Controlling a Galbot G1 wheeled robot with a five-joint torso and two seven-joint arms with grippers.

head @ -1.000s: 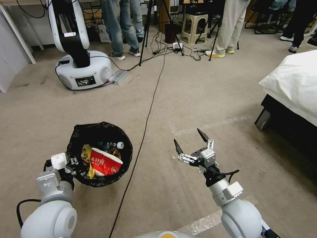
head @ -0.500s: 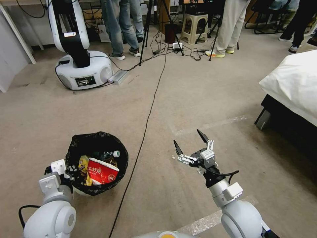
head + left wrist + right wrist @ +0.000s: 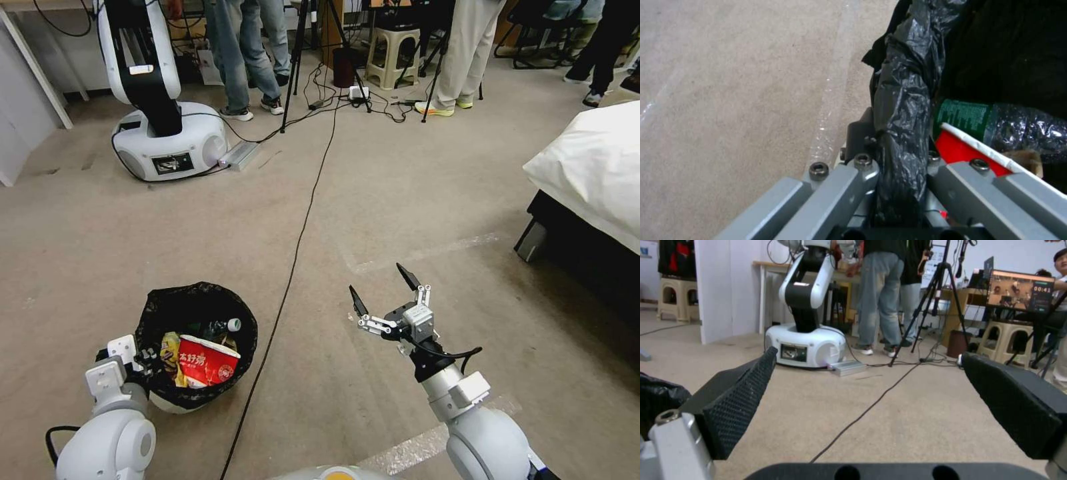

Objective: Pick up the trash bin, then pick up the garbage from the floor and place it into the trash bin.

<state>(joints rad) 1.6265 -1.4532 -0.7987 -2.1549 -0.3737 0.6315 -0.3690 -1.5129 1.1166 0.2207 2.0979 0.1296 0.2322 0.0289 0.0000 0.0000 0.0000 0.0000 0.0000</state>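
A: Where was the trash bin (image 3: 195,347)?

B: Low at the robot's left side, near the carpet, its black bag (image 3: 902,110) folded over the rim. The left gripper (image 3: 143,355) was clamped on that rim; in the left wrist view 1 finger sat outside the bag-covered edge and the other inside it.

A: What lay inside the trash bin?

B: A red-and-white packet (image 3: 208,361) on top, a yellow snack wrapper (image 3: 172,352) beside it toward the left gripper, and a green-labelled clear bottle (image 3: 217,328) behind the packet with its white cap pointing right. In the left wrist view the bottle's green label (image 3: 964,118) touched the packet's white edge.

A: And the right gripper (image 3: 380,295)?

B: It hung in the air to the right of the trash bin, well apart from it, with its 2 black fingers (image 3: 735,400) spread wide and nothing between them. A black cable (image 3: 303,220) ran along the floor between the trash bin and that gripper.

A: Anything else nearby?

B: A white robot base (image 3: 170,140) stood farther off on the carpet, and a bed with a white cover (image 3: 593,167) stood at the right.
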